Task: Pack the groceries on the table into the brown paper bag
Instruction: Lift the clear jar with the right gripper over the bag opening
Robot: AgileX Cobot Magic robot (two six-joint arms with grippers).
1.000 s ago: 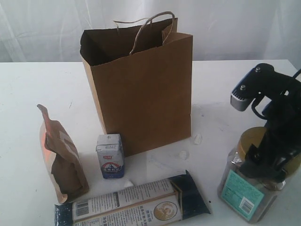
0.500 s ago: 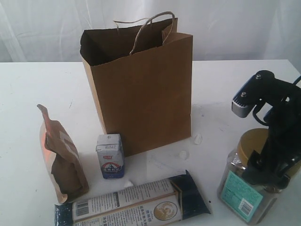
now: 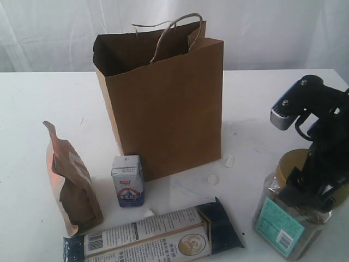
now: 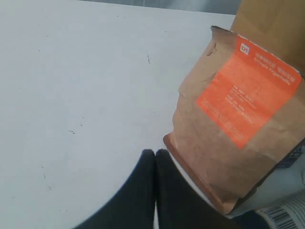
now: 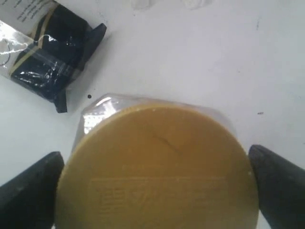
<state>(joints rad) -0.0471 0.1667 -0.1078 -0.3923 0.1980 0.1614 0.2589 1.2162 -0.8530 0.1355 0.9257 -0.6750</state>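
My right gripper point(image 5: 152, 157) straddles big gold-lidded clear jar point(image 3: 281, 221), jaws spread to span its width; left gripper point(image 4: 155, 153) pressed together, idle beside brown pouch point(image 4: 233, 124).

A white curtain point(image 3: 54, 33) hangs in soft vertical folds across the whole far side, brightly lit. In front of it a plain white counter point(image 3: 43, 98) runs from left to right, its top faintly smudged and speckled, under even light that casts only soft shadows.
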